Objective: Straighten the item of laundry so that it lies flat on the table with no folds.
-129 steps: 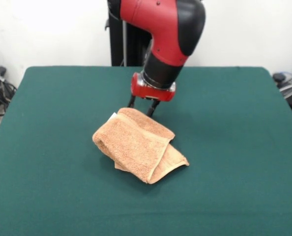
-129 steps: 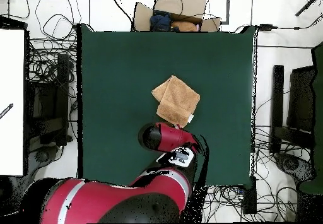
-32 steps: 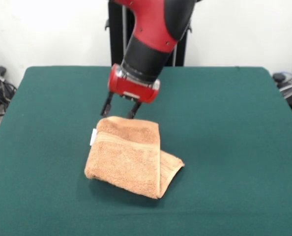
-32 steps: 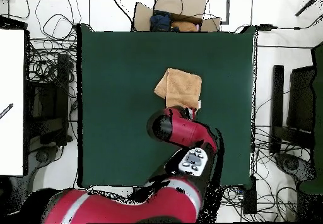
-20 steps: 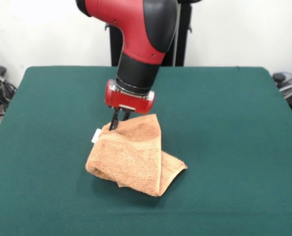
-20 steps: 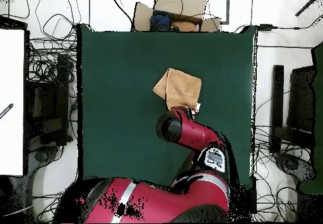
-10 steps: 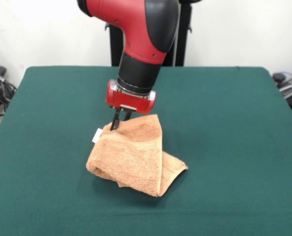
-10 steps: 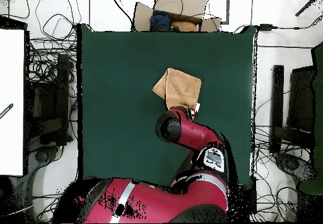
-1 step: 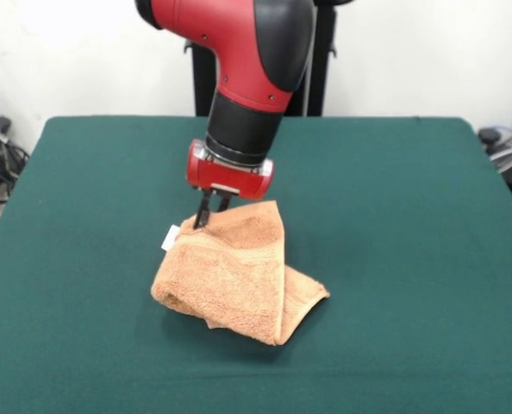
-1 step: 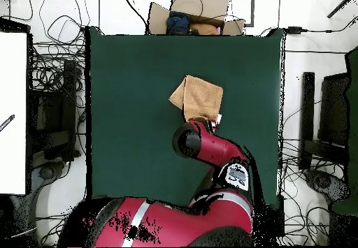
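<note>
The item of laundry (image 9: pixel 234 272) is a peach-orange terry towel, folded over itself on the dark green table (image 9: pixel 411 224). A white tag (image 9: pixel 168 236) sticks out at its far left corner. My gripper (image 9: pixel 206 217) comes down from the red and black arm and is shut on the towel's far edge, which is raised a little off the table. A lower layer pokes out at the front right. From overhead the item of laundry (image 10: pixel 198 97) lies near the table's middle, with the arm covering its lower edge and the gripper hidden.
A cardboard box (image 10: pixel 196 11) with clothes sits beyond the table's top edge in the overhead view. Cables and black equipment (image 10: pixel 56 112) line both sides of the table (image 10: pixel 126 84).
In the last second the arm has stayed still with the towel's edge held. Earlier the gripper was open behind the towel, then shut on its far edge.
</note>
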Robot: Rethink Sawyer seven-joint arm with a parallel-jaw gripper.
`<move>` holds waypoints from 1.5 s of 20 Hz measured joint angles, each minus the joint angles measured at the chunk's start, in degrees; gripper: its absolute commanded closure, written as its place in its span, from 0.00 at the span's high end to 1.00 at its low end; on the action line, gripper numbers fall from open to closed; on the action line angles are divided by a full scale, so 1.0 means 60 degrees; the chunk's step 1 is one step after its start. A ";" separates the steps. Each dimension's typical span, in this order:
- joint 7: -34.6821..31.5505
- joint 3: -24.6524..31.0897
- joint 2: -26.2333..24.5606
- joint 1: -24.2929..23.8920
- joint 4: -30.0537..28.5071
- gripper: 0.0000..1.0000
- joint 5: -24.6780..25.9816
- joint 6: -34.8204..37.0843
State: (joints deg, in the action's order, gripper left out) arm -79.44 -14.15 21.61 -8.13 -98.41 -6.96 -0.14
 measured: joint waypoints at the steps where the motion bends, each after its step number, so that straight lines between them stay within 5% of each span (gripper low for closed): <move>1: 0.0000 0.0001 0.0000 0.0000 -0.0001 0.00 0.0000 0.0000; 15: 0.0000 0.0034 0.0217 0.0247 -0.0045 0.00 -0.0014 0.0099; 30: 0.0000 0.0090 0.1997 0.0954 -0.0629 0.00 -0.0567 0.2828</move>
State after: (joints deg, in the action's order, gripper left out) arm -79.44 -13.61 33.59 -2.40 -102.19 -10.36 16.82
